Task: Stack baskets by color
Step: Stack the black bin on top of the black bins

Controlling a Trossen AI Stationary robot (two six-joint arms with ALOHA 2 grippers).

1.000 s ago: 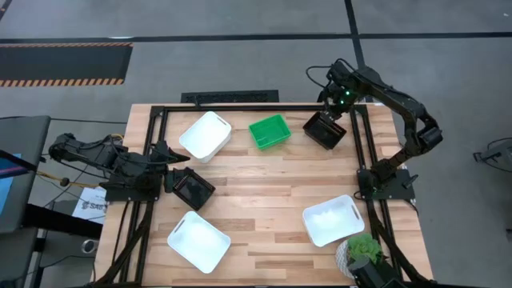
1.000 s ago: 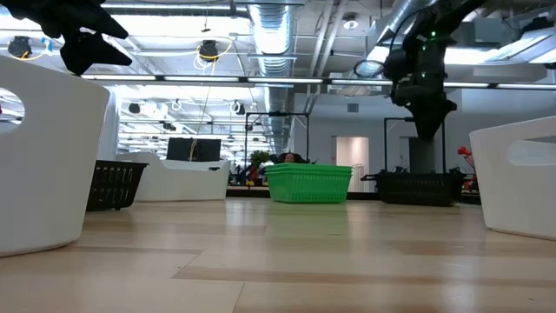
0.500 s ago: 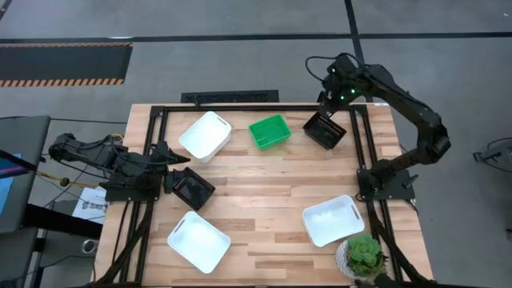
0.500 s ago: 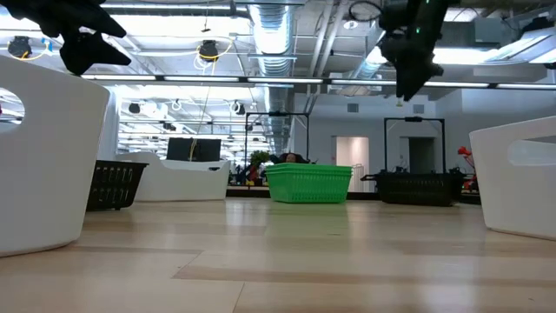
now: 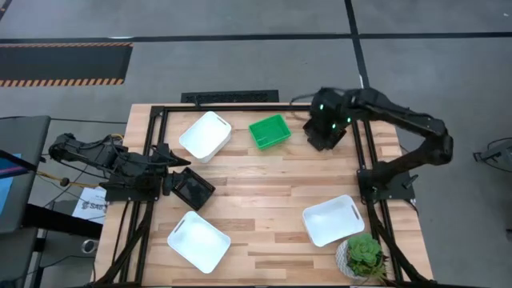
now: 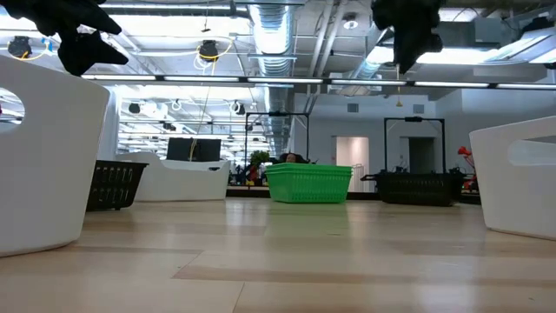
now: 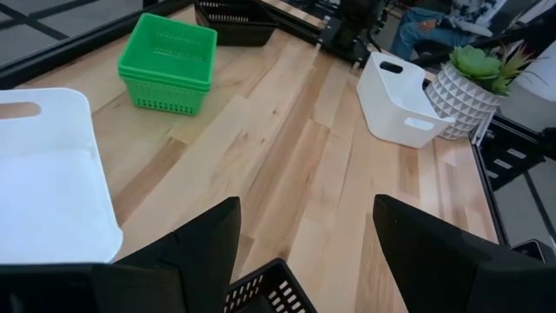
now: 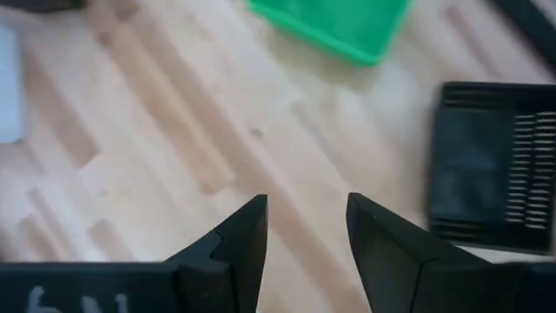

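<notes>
Three white baskets (image 5: 206, 135) (image 5: 198, 241) (image 5: 334, 220), a green basket (image 5: 269, 131) and two black baskets (image 5: 192, 188) (image 5: 330, 141) rest on their bottoms on the wooden table. My right gripper (image 5: 320, 128) hangs open high above the table (image 6: 407, 35), over the wood between the green basket (image 8: 334, 22) and the far-right black basket (image 8: 491, 178). At the table's left side my left gripper (image 7: 304, 252) stands open and raised (image 6: 78, 35). A corner of the left black basket (image 7: 265, 291) shows below its fingers.
A potted plant (image 5: 364, 256) in a white pot stands at the near right corner. A black metal frame (image 5: 232, 106) runs around the table's edges. Bare wood lies in the table's middle (image 5: 272, 184).
My right gripper has risen from just above the far-right black basket and swung toward the table's left, toward the green basket, turning as it went. Its fingers stay open. The black basket stays where it was.
</notes>
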